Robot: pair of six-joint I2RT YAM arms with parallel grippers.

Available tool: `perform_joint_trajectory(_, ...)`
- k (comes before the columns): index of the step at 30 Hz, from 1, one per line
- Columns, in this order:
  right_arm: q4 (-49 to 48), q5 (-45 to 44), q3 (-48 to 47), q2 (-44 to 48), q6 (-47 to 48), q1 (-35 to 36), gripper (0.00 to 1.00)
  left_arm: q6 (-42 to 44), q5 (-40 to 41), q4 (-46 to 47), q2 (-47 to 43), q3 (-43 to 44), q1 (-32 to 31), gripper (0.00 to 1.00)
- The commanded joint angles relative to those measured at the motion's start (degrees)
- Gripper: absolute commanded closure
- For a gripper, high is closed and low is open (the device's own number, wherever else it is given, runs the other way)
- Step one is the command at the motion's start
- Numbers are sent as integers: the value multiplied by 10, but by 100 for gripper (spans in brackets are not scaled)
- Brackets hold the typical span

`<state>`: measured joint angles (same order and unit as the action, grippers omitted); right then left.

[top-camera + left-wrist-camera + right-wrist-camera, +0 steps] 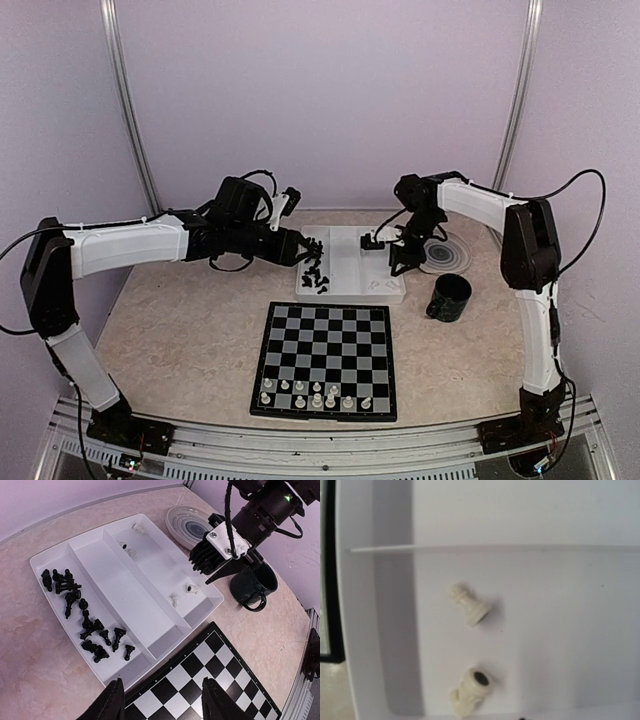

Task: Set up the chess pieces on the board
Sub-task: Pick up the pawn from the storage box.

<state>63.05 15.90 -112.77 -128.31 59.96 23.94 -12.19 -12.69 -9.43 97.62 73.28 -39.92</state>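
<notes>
Currently, in the top external view, the board (pixel 322 330) lies at lower centre of the frame, with the white chess pieces (pixel 315 393) standing on its bottom two rows. The black chess pieces (pixel 315 270) lie in the left compartment of the tray (pixel 350 292), directly above the board. The left jaws hover at the tray's left side; the right jaws hang over its right compartment. Hazard: both arms share one tray, so simultaneous reaches could bring them into contact.

In the left wrist view, the left jaws are released: both fingers (pixel 114 702) stand apart at the bottom edge with nothing between them. The black chess pieces (pixel 82 615) lie tumbled and touching at centre left. Hazard: closing on one may trap or flick a neighbour. The right jaws, at upper right, hang just above the loose white pieces (pixel 191 587); whether they are released or clenched cannot be told. The mug (pixel 252 585) stands just beside the tray's right corner; a wide swing could strike it.

In the right wrist view, the jaws are not shown. Two white pieces lie on their sides: the upper piece (pixel 470 605) at centre and the lower piece (pixel 469 690) at bottom centre. Hazard: a piece gripped while lying down may roll free, or arrive tilted and topple standing pieces on the board.
</notes>
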Motion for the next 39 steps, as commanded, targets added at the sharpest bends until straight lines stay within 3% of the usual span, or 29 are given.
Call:
perform_joint_trajectory(1, -1, -5, -28, -17, -15, 9, 65, -5, -12, 19, 3, 2, 3, 47)
perform_joint_trajectory(6, -29, -5, -14, -22, 3, 30, 61, -2, -9, 17, -2, 2, 3, 48)
perform_joint_trajectory(17, -77, -106, -15, -71, 68, 92, 57, 0, -10, 13, -14, 1, 3, 47)
perform_joint_trajectory(26, -64, -133, -19, -99, 104, 98, 56, -1, -17, 13, -11, 2, 0, 47)
perform_joint_trajectory(39, -31, -133, -20, -90, 66, 78, 52, 1, -20, 8, -8, 4, -2, 47)
